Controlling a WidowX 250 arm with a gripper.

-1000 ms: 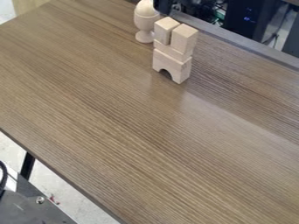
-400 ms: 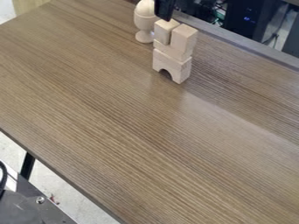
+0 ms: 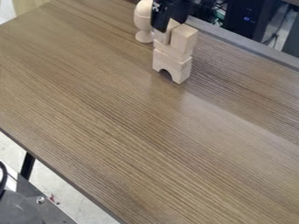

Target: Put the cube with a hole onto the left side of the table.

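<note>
Lowered fingers (image 3: 159, 19), apart at stacked blocks (image 3: 172, 60), brown wood-grain table (image 3: 116, 109), dark equipment (image 3: 248, 19) beyond

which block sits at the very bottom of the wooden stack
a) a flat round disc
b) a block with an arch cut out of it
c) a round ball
b, the lowest block has an arched cutout opening onto the table.

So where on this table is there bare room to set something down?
Bare: the table between the stack and the near edge, and left of the egg cup. Crowded: the far side, where stack, egg cup and end effector bunch up.
</note>
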